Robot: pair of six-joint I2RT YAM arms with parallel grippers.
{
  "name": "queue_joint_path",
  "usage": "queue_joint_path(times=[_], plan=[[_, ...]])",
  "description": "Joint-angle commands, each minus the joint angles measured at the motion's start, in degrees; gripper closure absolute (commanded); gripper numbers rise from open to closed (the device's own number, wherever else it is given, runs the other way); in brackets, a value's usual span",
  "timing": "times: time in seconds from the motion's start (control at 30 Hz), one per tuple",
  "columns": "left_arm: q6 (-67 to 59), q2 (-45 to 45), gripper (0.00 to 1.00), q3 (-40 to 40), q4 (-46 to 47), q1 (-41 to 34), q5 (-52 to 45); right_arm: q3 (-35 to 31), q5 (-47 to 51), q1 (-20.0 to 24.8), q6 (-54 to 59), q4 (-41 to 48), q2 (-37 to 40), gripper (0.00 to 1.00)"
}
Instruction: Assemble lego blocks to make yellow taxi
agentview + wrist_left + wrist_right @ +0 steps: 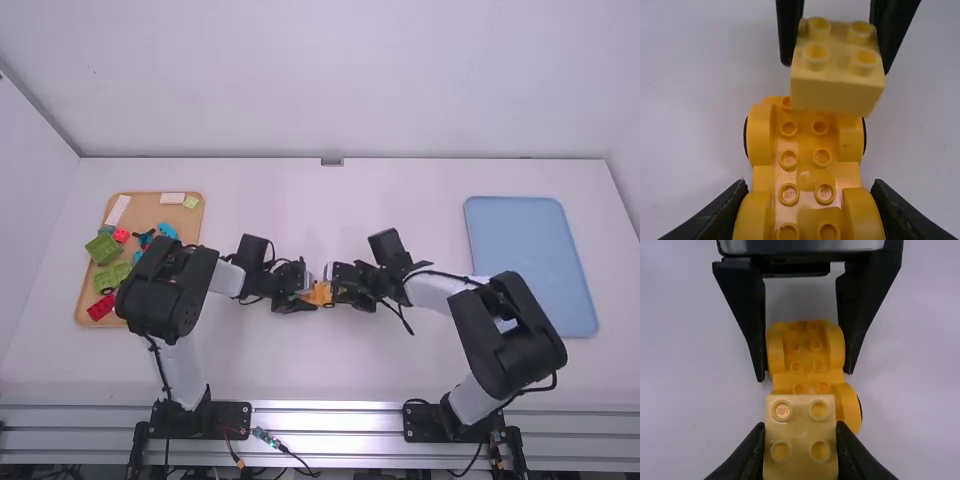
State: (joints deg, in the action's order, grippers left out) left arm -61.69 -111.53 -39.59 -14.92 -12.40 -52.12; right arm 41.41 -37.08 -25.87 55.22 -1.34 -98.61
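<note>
I hold an orange, studded car base [805,167], its arched sides up. Above one end, I grip a pale-yellow, four-stud block [800,432], studs up.

White tbl [330,365] w/ tan tray [146,211] on L side, blue tray [530,260] on R side.

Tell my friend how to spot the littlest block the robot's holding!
Over the middle of the white table, find the right gripper. It holds a small, pale yellow block with four studs. The car base beneath is longer, more orange, with rounded fenders.
</note>
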Motion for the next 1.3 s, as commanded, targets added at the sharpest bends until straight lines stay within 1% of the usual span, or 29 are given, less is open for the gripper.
queue_joint_path(times=[0.0, 0.07, 0.1, 0.17, 0.27, 0.3, 0.33, 0.57, 0.7, 0.87, 1.07, 1.27], plan=[[-0.2, -1.6, 0.63, 3.0, 0.9, -0.8, 8.1, 1.0, -1.4, 0.0, 0.1, 0.4, -1.3, 1.00], [-0.2, -1.6, 0.62, 3.5, 0.3, -0.8, 8.1, 1.0, -1.5, 0.0, 0.1, 0.4, -1.3, 1.00], [-0.2, -1.6, 0.60, 3.8, -0.1, -0.8, 8.0, 1.0, -1.9, 0.0, 0.3, 0.0, -1.3, 1.00], [-0.2, -1.6, 0.60, 3.9, -0.1, -0.8, 8.0, 1.0, -1.9, 0.0, 0.5, -0.7, -1.3, 1.00], [-0.2, -1.6, 0.63, 3.9, 0.2, -1.0, 8.1, 1.0, -1.9, 0.0, 0.1, -1.5, -1.3, 1.00], [-0.3, -1.6, 0.69, 4.0, 0.3, -1.2, 8.6, 1.0, -1.9, 0.0, 0.0, -1.6, -1.3, 1.00], [-0.3, -1.5, 0.69, 4.1, 0.1, -1.1, 9.2, 1.1, -1.9, -0.1, -0.5, -1.7, -1.3, 1.00], [-0.3, -1.5, 0.66, 5.2, -1.5, -1.2, 9.6, 1.1, -2.1, -0.3, -1.0, -1.9, -1.3, 1.00], [-0.2, -1.5, 0.66, 5.9, -3.0, -1.2, 9.6, 1.1, -1.4, -2.0, -1.0, -3.0, -1.3, 1.00], [-0.2, -1.5, 0.66, 5.6, -2.3, -1.2, 9.6, 2.5, 1.2, -3.4, -1.0, -0.8, -1.3, 1.00], [-0.3, -1.5, 0.67, 5.5, -2.0, -1.2, 9.6, 2.7, 1.1, -2.9, -0.5, -1.0, -1.6, 1.00], [-0.2, -1.5, 0.68, 5.5, -1.1, -1.2, 9.7, 5.0, 0.1, -2.1, -0.6, 1.1, -4.7, 1.00]])
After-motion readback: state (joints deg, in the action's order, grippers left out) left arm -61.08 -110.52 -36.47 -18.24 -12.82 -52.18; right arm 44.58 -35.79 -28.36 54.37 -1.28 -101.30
